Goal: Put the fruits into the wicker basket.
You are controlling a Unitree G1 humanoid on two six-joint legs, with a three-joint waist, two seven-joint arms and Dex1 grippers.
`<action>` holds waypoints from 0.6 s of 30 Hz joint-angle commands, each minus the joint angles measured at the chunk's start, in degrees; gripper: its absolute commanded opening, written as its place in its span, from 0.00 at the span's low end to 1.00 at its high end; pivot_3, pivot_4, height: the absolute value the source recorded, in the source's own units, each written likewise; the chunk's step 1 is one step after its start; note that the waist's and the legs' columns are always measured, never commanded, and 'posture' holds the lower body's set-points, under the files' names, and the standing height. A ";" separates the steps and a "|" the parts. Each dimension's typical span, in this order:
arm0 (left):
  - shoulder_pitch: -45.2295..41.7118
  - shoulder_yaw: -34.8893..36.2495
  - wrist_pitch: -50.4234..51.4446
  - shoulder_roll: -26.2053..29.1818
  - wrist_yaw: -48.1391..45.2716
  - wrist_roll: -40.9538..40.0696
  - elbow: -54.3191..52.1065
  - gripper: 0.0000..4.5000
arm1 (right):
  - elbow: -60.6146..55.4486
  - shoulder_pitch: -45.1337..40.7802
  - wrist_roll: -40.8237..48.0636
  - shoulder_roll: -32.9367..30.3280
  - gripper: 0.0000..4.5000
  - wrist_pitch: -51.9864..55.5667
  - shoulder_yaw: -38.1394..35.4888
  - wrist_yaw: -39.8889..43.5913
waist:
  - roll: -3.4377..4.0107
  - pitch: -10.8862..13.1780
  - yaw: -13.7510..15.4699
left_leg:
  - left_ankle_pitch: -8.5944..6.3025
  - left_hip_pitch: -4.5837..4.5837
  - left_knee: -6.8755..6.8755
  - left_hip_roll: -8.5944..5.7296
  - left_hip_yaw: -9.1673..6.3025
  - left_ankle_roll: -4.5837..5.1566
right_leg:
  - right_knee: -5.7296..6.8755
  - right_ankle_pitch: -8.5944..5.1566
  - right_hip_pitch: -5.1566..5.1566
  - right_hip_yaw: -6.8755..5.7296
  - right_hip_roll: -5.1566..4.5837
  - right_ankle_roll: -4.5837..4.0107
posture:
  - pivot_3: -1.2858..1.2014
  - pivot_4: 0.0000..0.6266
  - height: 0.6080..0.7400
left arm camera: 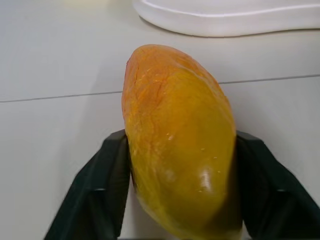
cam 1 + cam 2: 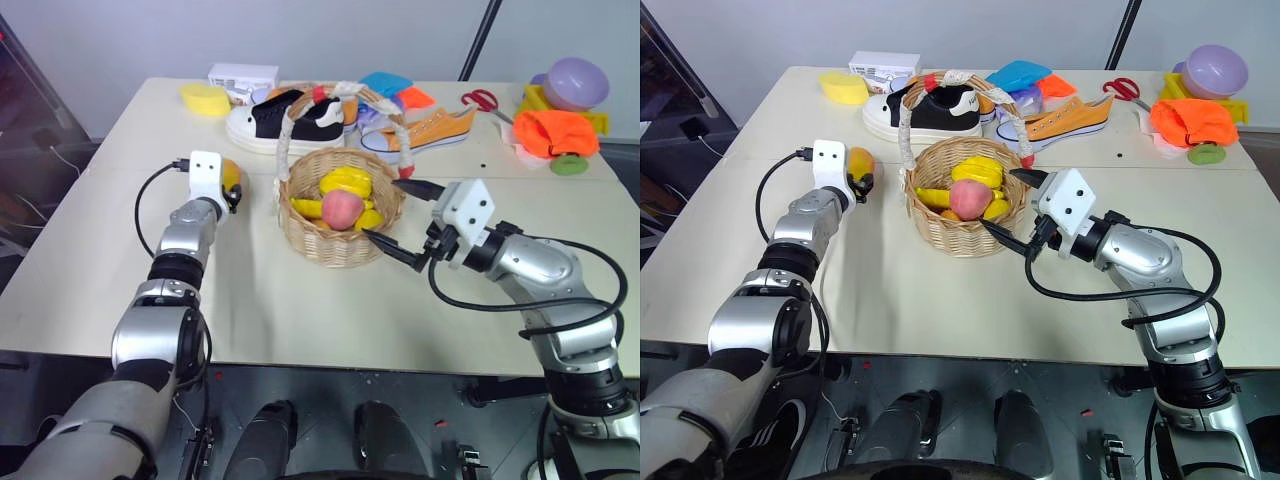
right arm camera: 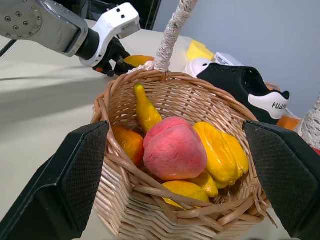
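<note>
left wrist view: left gripper point(image 1: 181, 200) clamps mango point(image 1: 179, 140) across its smooth, slippery, rigid middle; eye views: right gripper point(image 2: 397, 215) gapes empty at wicker basket point(image 2: 300, 232) 3 o'clock rim.

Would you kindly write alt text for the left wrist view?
The left claw is shut on an orange-yellow mango, one black finger on each side, over a pale table. A white shoe sole lies beyond.
</note>
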 commanded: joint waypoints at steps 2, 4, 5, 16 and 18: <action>3.18 1.16 0.89 1.99 -0.27 -0.83 -8.98 0.61 | -0.83 -0.64 0.43 -0.43 1.00 -0.74 -1.30 0.10 | 0.00 0.00 -0.15 | 0.00 0.00 0.00 0.01 0.00 0.00 | 0.01 0.00 0.00 0.00 0.00 0.00 | 0.52 0.24 1.00; 8.85 1.51 4.85 3.88 -2.97 -2.10 -20.36 0.61 | -0.67 -0.47 0.48 -0.45 1.00 -0.85 -1.60 0.04 | 0.00 0.00 -0.40 | 0.00 0.00 -0.01 0.04 0.01 -0.01 | 0.03 0.00 -0.03 0.03 0.00 0.00 | 0.52 0.24 1.00; 12.43 1.81 7.35 5.04 -4.54 -3.04 -27.35 0.61 | -0.68 -0.29 0.57 -0.47 1.00 -0.94 -1.82 0.05 | 0.01 0.00 -0.60 | 0.01 0.00 -0.02 0.06 0.02 -0.02 | 0.04 0.00 -0.05 0.04 0.00 0.00 | 0.52 0.24 1.00; 37.23 7.54 32.54 19.49 -32.40 -35.83 -81.82 0.61 | 2.87 2.87 5.42 1.40 1.00 0.39 -9.32 -2.43 | 0.03 -0.06 0.70 | -0.11 0.01 -0.02 0.18 -0.02 0.18 | 0.00 0.00 0.04 0.08 -0.04 -0.06 | 0.52 0.24 1.00; 35.22 5.33 34.14 16.56 -30.90 -38.76 -83.73 0.61 | 3.52 2.95 6.33 1.69 1.00 0.88 -10.42 -2.95 | 0.12 -0.10 1.19 | -0.12 0.06 0.01 0.10 -0.01 0.20 | -0.01 0.00 0.12 0.09 -0.10 -0.07 | 0.52 0.24 1.00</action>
